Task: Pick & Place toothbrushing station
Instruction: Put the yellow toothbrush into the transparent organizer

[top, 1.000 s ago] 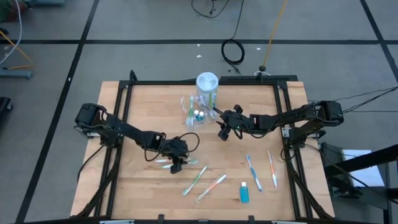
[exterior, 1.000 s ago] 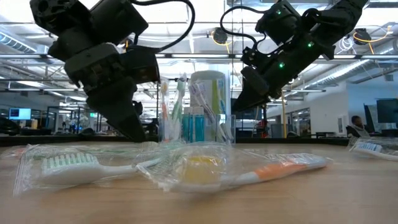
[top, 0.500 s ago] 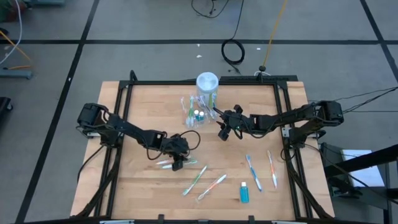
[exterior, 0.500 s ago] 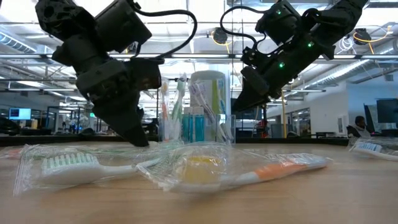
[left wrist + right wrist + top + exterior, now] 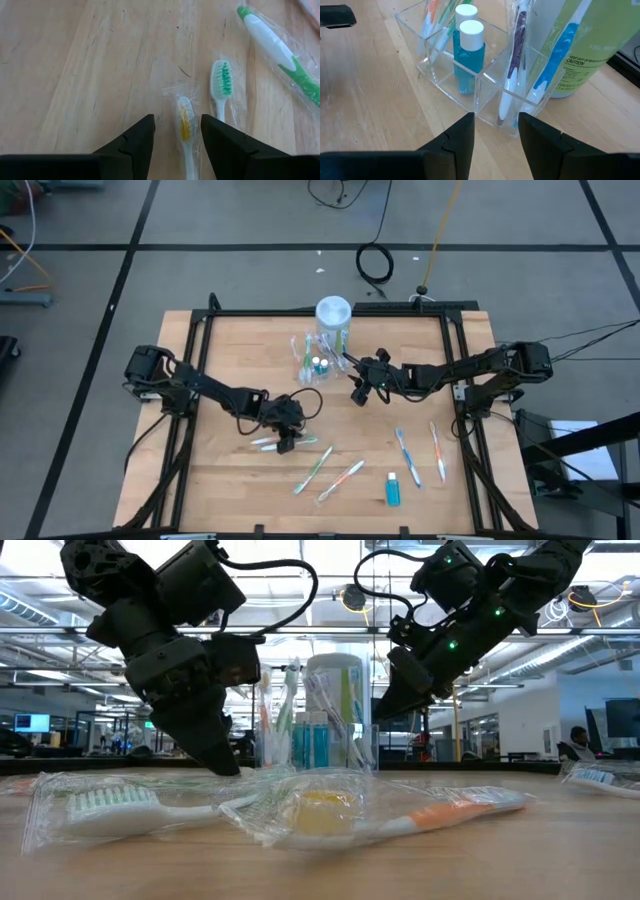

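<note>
Right wrist view: "KRILL ... KEEP OUT OF REACH OF CHILDREN" is partly read on the green canister (image 5: 585,50) behind the clear organizer (image 5: 470,75); the right hand (image 5: 492,137) is open. The left hand (image 5: 175,145), open, straddles a wrapped yellow-bristled toothbrush (image 5: 186,131) on the desk (image 5: 75,75).

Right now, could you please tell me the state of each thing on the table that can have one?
Left claw: open, astride the yellow-bristled toothbrush.
Right claw: open, empty, facing the clear organizer.
Yellow-bristled toothbrush: wrapped, lying flat.
Green-bristled toothbrush: wrapped, lying flat beside it.
Clear organizer: upright, holding toothbrushes and two blue bottles.
Blue bottles: capped, upright.
Blue tube: lying on the table.
</note>
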{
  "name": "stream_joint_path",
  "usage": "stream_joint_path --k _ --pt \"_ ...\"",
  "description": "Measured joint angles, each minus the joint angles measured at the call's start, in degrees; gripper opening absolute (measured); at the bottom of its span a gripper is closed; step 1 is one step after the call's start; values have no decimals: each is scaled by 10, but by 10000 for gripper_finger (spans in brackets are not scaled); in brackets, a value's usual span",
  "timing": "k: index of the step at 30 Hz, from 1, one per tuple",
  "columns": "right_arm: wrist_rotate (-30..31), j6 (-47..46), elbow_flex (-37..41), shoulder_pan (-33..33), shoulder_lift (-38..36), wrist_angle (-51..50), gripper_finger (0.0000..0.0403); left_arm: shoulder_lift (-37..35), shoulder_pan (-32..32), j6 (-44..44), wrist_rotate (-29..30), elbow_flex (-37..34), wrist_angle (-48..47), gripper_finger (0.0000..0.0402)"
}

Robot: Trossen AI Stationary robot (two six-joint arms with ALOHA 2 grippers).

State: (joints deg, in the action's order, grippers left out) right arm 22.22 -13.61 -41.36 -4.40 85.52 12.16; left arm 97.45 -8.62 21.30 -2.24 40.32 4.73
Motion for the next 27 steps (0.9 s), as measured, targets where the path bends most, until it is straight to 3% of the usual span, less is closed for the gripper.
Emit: stream_joint_path --k 8,19,27 --pt "0 0 0 0 0 0 144 1 6 -6 -1 0 -2 168" --pt "0 0 0 0 0 0 144 1 7 -17 3 -1 5 61" --pt "1 0 0 0 0 0 144 2 12 -19 57 4 56 55"
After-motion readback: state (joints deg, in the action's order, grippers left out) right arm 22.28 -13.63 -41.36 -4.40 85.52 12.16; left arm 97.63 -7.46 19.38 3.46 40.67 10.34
